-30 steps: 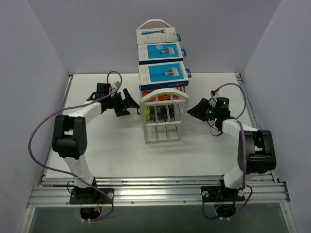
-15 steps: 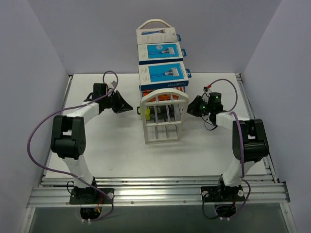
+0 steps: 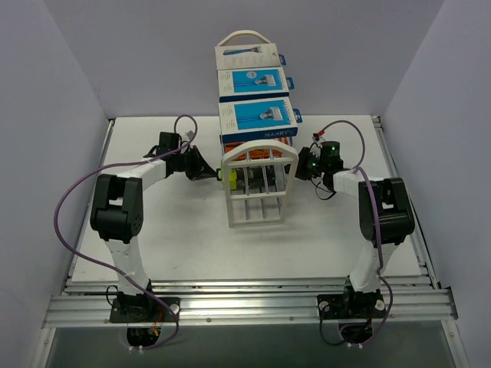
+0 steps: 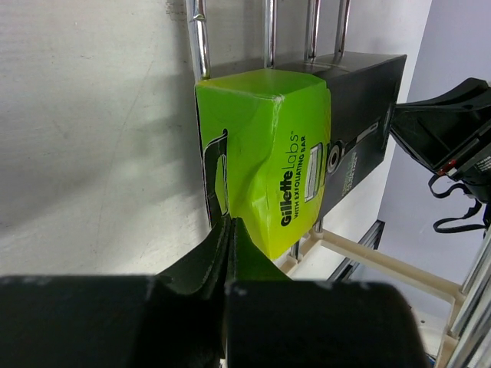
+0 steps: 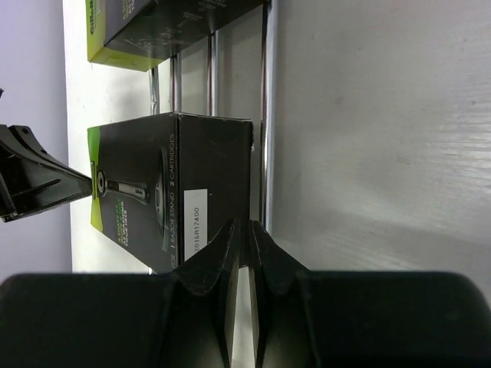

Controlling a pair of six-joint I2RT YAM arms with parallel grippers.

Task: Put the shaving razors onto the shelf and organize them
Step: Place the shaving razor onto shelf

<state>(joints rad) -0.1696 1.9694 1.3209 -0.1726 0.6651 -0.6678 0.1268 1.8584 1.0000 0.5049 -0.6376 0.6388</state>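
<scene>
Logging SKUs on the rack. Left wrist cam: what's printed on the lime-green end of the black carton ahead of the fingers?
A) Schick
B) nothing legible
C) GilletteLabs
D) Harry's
C: in the left wrist view, the lime-green end of the black cardboard razor box reads "GilletteLabs with exfoliating bar" in dark lettering.
</scene>
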